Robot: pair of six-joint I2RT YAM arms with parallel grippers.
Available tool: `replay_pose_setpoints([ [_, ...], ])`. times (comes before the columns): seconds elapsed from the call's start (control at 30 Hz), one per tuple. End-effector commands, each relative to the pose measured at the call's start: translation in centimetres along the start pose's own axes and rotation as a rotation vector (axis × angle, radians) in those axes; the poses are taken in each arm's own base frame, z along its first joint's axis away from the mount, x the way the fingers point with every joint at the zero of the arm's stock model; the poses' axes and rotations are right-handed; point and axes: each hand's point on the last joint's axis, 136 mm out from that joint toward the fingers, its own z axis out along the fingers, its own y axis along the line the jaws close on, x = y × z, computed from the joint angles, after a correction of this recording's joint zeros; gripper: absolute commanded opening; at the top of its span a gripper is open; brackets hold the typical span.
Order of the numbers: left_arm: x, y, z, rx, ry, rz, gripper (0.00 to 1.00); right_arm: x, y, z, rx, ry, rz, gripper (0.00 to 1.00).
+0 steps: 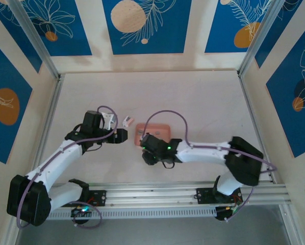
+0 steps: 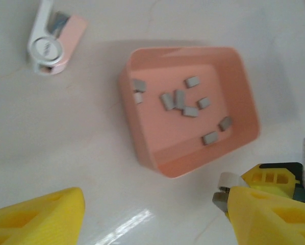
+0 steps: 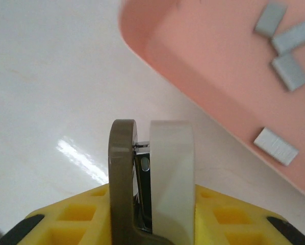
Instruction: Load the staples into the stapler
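Staples (image 2: pixel 179 98) — tiny grey strips in pink tray (image 2: pixel 242 102); stapler (image 3: pixel 170 173) — olive-and-white.

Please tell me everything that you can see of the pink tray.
The pink tray is a shallow rectangular dish with rounded corners and raised walls, plastic by its look. It lies flat on the white table, open side up. Small grey staples lie scattered inside. Nothing else is seen touching it.

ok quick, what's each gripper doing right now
left gripper: open, holding nothing
right gripper: closed on the brown-and-white stapler
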Motion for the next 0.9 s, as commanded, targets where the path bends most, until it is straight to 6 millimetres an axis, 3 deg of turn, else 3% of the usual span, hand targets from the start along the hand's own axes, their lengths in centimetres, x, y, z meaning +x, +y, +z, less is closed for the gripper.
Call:
replay_pose_setpoints([
  [0.0,-1.4,-4.2,-0.7,0.210,-0.054,0.035,0.74,-3.8,0.7,-2.8,-0.115,-0.226,-0.087,0.34],
  [0.17,-2.5,-7.9,-1.7,0.415,-0.082,0.062,0.71,-6.0,1.6,-7.3,-0.291,-0.542,-0.339,0.30],
  [0.33,-3.0,-10.1,-2.6,0.516,-0.108,0.114,0.70,-6.9,0.5,-10.3,-0.292,-0.772,-0.521,0.22],
  [0.53,-2.0,-12.2,-2.6,0.582,-0.067,0.171,0.69,-7.9,0.0,-10.7,-0.232,-0.794,-0.586,0.20],
  [0.87,-0.7,-13.5,-0.9,0.571,-0.002,0.204,0.67,-9.9,0.1,-9.6,-0.171,-0.792,-0.568,0.20],
])
